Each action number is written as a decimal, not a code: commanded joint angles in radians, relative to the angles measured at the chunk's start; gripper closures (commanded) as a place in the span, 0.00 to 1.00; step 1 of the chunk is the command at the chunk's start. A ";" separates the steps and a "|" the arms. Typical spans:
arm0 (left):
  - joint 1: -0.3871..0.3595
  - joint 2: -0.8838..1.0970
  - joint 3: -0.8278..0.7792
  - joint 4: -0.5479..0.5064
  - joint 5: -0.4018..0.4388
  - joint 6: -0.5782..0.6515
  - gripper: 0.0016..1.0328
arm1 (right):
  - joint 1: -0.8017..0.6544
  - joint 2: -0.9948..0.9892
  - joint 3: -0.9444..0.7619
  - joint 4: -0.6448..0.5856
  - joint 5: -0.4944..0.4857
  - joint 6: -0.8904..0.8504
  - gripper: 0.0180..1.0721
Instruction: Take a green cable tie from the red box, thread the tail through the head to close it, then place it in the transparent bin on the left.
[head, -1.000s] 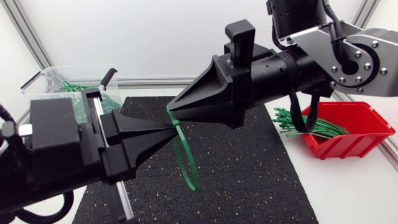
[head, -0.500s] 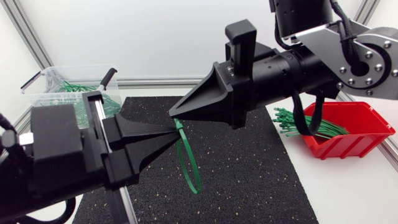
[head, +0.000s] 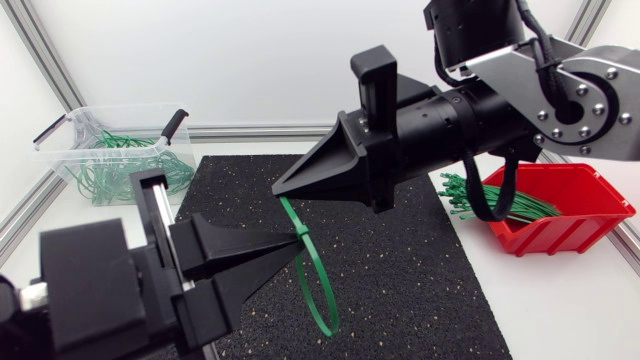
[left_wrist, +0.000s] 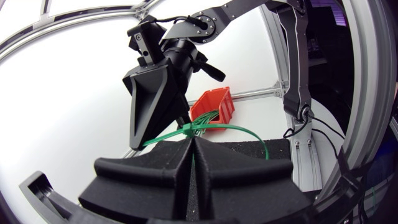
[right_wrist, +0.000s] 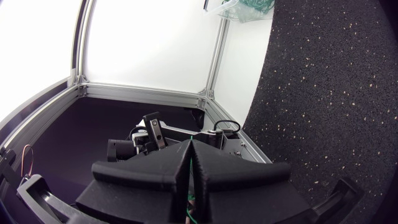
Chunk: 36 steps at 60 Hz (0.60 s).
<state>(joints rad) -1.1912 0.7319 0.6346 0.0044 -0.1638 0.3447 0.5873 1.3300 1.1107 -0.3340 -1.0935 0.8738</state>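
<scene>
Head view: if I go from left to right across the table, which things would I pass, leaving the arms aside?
transparent bin → green cable tie → red box

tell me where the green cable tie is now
In the head view the cable tie hangs above the middle of the black mat, head in the left jaws, tail in the right jaws, loop dangling below.

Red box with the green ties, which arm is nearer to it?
Right. The right arm comes in right beside the red box; the left arm is across the black mat from it.
</scene>
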 joint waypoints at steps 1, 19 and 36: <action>-0.030 0.001 0.022 0.009 0.033 0.016 0.97 | -0.017 0.029 0.014 0.013 0.046 -0.009 0.95; 0.228 -0.026 0.017 -0.041 0.064 0.020 0.97 | -0.015 -0.058 -0.058 0.003 0.099 -0.102 0.53; 0.736 0.027 0.036 -0.095 0.311 0.011 0.97 | -0.017 0.000 -0.120 0.012 0.399 -0.340 0.14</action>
<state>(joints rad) -0.5686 0.7311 0.6373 -0.0856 0.1055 0.3447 0.5804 1.2903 1.0187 -0.3325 -0.7425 0.6212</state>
